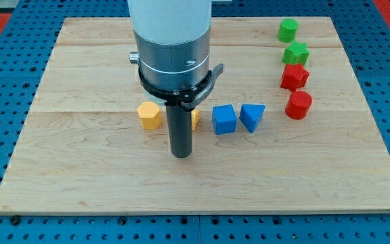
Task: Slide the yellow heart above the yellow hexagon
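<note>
The yellow hexagon lies left of the board's middle. The yellow heart is mostly hidden behind my rod; only a sliver shows at the rod's right edge, level with the hexagon and to its right. My tip rests on the board just below and between the two yellow blocks, nearer the heart. I cannot tell whether the rod touches the heart.
A blue cube and a blue triangular block lie right of the heart. At the view's upper right stand a green block, a green star-like block, a red star-like block and a red block. The wooden board sits on a blue pegged surface.
</note>
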`<state>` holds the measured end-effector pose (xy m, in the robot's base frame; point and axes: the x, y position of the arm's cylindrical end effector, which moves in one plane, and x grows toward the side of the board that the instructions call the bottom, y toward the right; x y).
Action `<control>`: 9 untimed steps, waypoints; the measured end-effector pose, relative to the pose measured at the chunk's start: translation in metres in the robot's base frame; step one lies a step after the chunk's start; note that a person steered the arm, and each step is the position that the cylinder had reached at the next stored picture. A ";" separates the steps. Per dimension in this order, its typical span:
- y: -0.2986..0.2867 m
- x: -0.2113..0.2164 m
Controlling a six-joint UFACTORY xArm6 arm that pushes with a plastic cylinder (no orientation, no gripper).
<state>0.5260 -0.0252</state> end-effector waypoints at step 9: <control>0.072 -0.023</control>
<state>0.5028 0.0466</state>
